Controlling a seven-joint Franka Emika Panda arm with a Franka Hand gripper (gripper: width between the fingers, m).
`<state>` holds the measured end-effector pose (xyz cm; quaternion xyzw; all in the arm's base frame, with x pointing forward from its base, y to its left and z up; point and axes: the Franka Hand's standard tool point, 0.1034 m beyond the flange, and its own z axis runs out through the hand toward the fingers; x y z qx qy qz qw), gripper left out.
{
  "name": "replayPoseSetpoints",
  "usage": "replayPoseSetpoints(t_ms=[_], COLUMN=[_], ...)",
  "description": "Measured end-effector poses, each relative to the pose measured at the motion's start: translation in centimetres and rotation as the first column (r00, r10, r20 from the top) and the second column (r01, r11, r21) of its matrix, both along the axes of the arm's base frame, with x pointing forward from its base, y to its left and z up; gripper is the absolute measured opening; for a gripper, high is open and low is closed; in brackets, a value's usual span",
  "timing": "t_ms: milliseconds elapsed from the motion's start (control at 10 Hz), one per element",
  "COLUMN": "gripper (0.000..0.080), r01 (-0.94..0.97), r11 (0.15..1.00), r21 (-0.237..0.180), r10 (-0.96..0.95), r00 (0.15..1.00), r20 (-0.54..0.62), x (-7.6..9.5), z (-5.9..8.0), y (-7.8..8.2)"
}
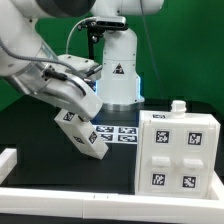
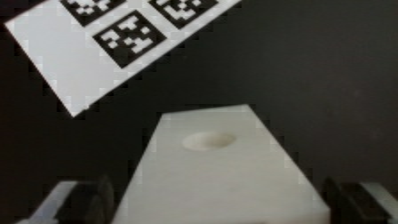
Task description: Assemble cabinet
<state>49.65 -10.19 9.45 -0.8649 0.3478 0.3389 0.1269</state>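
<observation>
The cabinet, a large white box with several marker tags on its face, stands on the black table at the exterior view's right. My gripper is shut on a long white panel that carries marker tags and holds it tilted above the table, to the left of the cabinet and apart from it. In the wrist view the panel fills the space between my fingers, with a shallow round dimple on its face. The gripper clamps its near end.
The marker board lies flat on the table behind the held panel, and it also shows in the wrist view. A low white border rail runs along the front. A small white block sits on the cabinet's top.
</observation>
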Motion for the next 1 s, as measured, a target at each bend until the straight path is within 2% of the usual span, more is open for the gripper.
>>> replayPoseSetpoints(t_ms=[100, 200, 300, 400, 500, 600, 700, 800, 1000], gripper=[0.0566, 0.0566, 0.0566, 0.0566, 0.0566, 0.0563, 0.0563, 0.0563, 0.0562], r01=[0.002, -0.04, -0.072, -0.089, -0.074, -0.049, -0.039, -0.02, -0.033], r11=[0.999, 0.997, 0.99, 0.985, 0.976, 0.963, 0.956, 0.943, 0.937], r21=[-0.037, -0.071, -0.119, -0.149, -0.206, -0.264, -0.29, -0.332, -0.348], r10=[0.0, 0.049, 0.096, 0.126, 0.144, 0.165, 0.176, 0.196, 0.221], r00=[0.998, 0.991, 0.974, 0.957, 0.924, 0.882, 0.868, 0.839, 0.827], r20=[0.058, 0.123, 0.205, 0.263, 0.354, 0.441, 0.464, 0.508, 0.517], x=[0.5, 1.4, 3.4, 4.7, 6.2, 6.6, 5.7, 6.0, 5.7], z=[0.1, 1.2, 3.2, 4.7, 5.2, 5.0, 3.9, 3.1, 2.2], y=[0.0, -0.3, -0.4, -0.3, -0.2, 0.5, 1.1, 1.3, 1.5])
